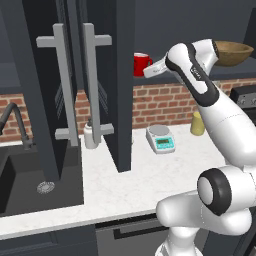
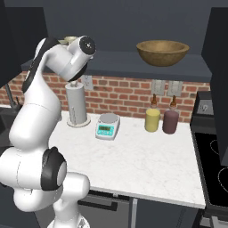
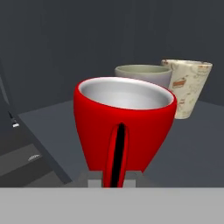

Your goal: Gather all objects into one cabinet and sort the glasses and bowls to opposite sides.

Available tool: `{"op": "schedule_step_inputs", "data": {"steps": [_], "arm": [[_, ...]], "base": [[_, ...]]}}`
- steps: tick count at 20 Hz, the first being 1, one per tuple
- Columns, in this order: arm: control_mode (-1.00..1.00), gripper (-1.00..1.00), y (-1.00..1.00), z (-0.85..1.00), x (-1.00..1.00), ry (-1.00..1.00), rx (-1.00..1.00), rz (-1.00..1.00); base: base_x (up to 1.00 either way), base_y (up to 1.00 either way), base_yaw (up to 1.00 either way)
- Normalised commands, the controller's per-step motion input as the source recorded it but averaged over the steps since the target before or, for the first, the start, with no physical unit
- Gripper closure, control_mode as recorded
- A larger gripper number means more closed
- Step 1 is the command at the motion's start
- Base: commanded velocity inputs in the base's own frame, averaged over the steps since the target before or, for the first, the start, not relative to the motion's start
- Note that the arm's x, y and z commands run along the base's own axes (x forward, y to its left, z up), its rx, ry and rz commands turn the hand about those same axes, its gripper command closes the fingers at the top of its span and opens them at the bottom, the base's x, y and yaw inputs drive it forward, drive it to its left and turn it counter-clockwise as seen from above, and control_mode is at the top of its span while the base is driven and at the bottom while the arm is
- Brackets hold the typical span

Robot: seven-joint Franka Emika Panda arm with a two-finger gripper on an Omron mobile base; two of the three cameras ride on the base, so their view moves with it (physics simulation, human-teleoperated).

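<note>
Now, step in hand: setting the red mug (image 3: 124,127) on the cabinet shelf (image 3: 192,144), judged from the hold.
Tool state: tool (image 3: 111,178) clamped together on the red mug's handle, which ran edge-on between the tips.
Red mug: directly ahead of the tool, upright.
Beyond it: the small pale cup (image 3: 144,74), then the beige speckled mug (image 3: 189,87) farther off.
Wooden bowl (image 2: 162,51): on the shelf, well apart.
Doing it well: likely lower level, release only once seated, clear of the cup behind.

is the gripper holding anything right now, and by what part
Yes. The gripper is shut on the red mug, pinching its handle between the fingertips, over the cabinet shelf.
</note>
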Motion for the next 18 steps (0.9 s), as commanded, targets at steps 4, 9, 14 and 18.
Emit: {"op": "schedule_step_inputs", "data": {"steps": [4,9,14,18], "arm": [[-1.00,1.00,0.00,0.00,0.00,0.00,0.00,0.00],[-1.00,-1.00,0.00,0.00,0.00,0.00,0.00,0.00],[-1.00,-1.00,0.00,0.00,0.00,0.00,0.00,0.00],[-1.00,-1.00,0.00,0.00,0.00,0.00,0.00,0.00]], "base": [[0.00,0.00,0.00],[0.00,0.00,0.00],[0.00,0.00,0.00],[0.00,0.00,0.00]]}}
